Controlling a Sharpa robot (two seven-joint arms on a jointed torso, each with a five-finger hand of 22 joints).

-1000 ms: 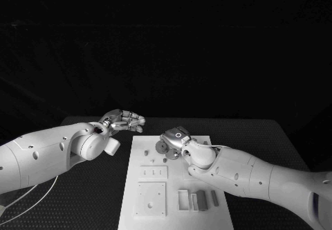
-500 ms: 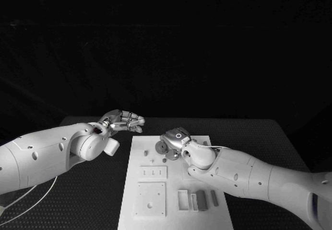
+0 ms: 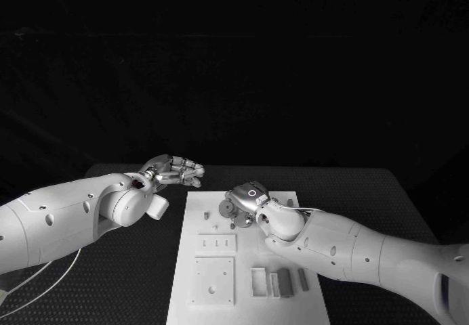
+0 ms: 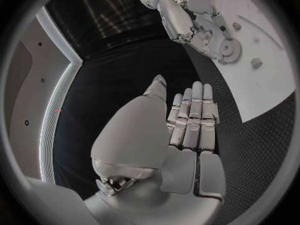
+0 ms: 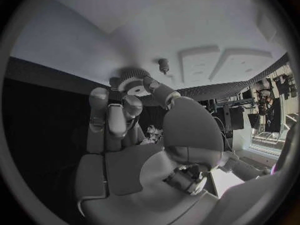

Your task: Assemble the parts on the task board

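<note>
The white task board (image 3: 248, 308) lies lengthwise in the middle of the table. My right hand (image 3: 245, 202) is low over its far half and pinches a small toothed gear (image 5: 133, 77) between thumb and fingertips, right at the board's surface. The gear (image 4: 229, 50) also shows under that hand (image 4: 190, 22) in the left wrist view. A small peg (image 5: 164, 63) stands on the board just on the near side of the gear. My left hand (image 3: 174, 169) hovers off the board's far left corner, its fingers (image 4: 192, 116) held together and curled, with nothing in them.
On the board's near half sit a square plate, a smaller slotted plate, open boxes and cylinders. A small stud (image 3: 207, 215) stands near the left edge. Black table (image 3: 371, 196) surrounds the board.
My right hand has edged slightly left with the gear. The left hand has stayed where it was.
</note>
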